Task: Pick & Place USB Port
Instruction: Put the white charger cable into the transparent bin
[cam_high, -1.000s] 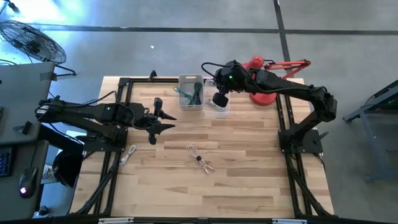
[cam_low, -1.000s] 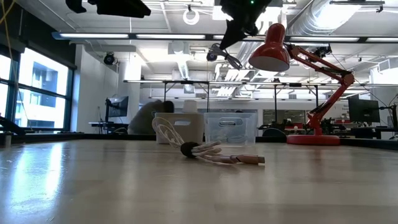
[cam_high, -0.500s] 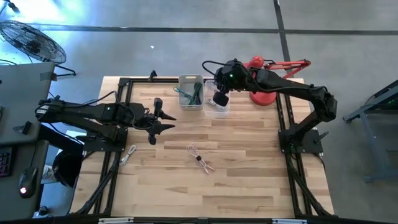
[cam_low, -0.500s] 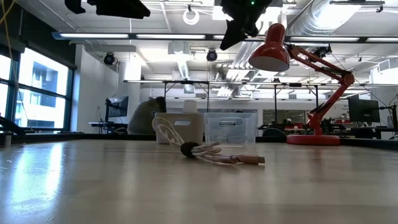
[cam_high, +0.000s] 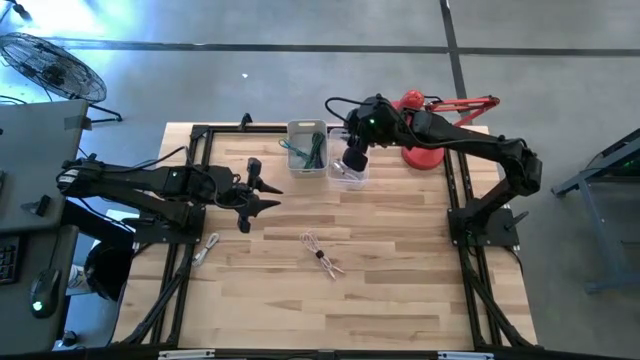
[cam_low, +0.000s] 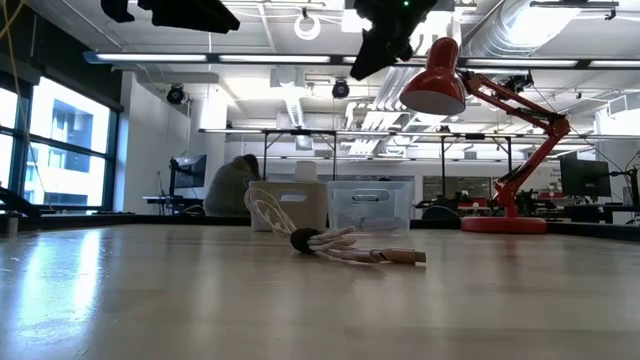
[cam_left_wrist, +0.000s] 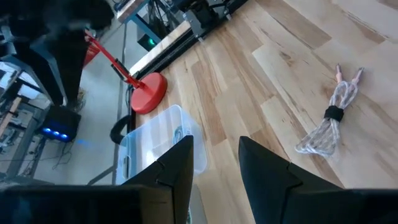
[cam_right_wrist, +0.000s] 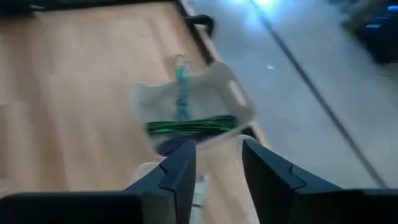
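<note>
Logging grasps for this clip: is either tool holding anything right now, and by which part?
Nothing is held. The right tool hangs open above the bins; the left tool waits open over the table.

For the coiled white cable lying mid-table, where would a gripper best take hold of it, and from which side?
Probably at the dark tie that cinches the cable at its middle, coming straight down from above. The bundle lies flat on the table, narrowest at the tie, with loops on one side and loose plug ends on the other. The left gripper hovers nearest, open; the right gripper is over the bins.

Pale coiled USB cable — lying flat, mid-table.
</note>
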